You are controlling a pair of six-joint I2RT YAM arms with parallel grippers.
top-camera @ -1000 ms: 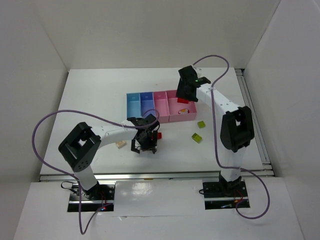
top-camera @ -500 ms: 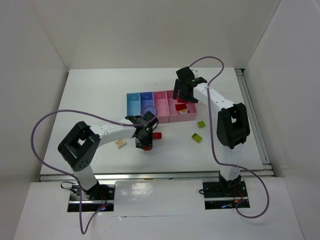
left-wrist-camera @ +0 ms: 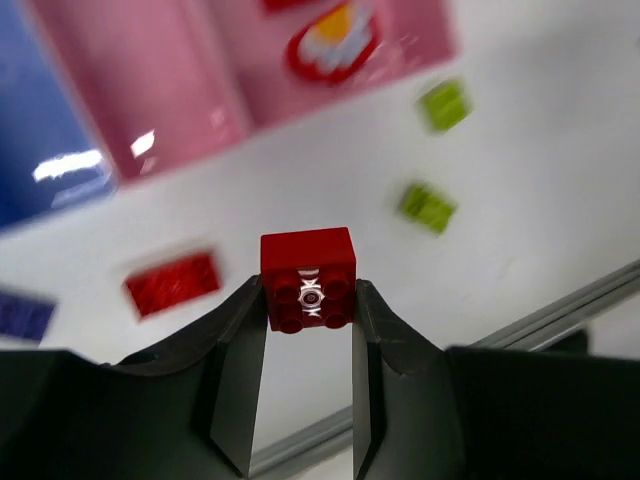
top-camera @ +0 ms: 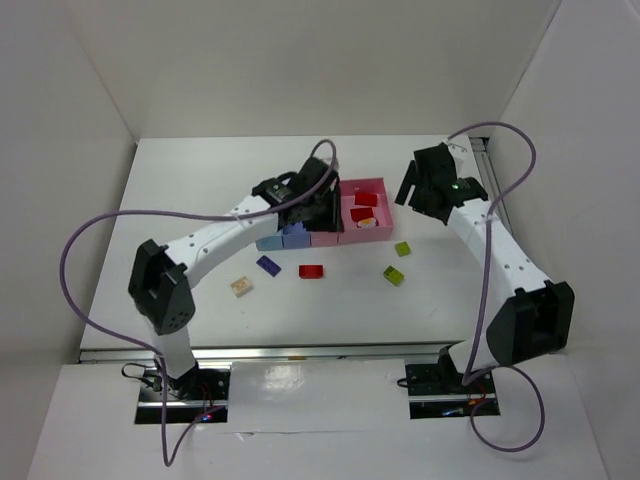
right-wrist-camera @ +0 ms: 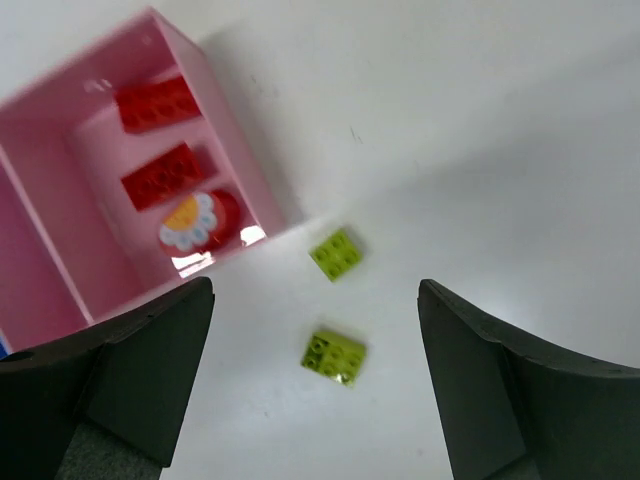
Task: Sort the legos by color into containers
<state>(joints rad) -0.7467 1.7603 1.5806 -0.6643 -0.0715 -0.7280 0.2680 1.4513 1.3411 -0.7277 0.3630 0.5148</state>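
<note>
My left gripper [left-wrist-camera: 308, 305] is shut on a small red lego [left-wrist-camera: 308, 278], held up in the air. In the top view the left gripper [top-camera: 310, 208] hangs over the row of containers [top-camera: 325, 238] and hides much of the blue ones. The wider pink bin [top-camera: 385, 205] holds two red bricks [right-wrist-camera: 165, 175] and a rounded red-and-white piece [right-wrist-camera: 197, 222]. On the table lie a red brick [top-camera: 311, 271], a purple brick [top-camera: 268, 265], a tan brick [top-camera: 241, 287] and two yellow-green bricks [top-camera: 403, 249] [top-camera: 394, 275]. My right gripper [top-camera: 428, 186] is open and empty, right of the wide bin.
White walls close in the table on the left, back and right. A metal rail [top-camera: 300, 350] runs along the near edge. Purple cables loop above both arms. The right gripper [right-wrist-camera: 315, 290] looks down on both yellow-green bricks [right-wrist-camera: 334, 355].
The left gripper shut on a red brick on the table and carried it up and back over the bins. The right gripper drew away from the wide pink bin to the right, opening.
</note>
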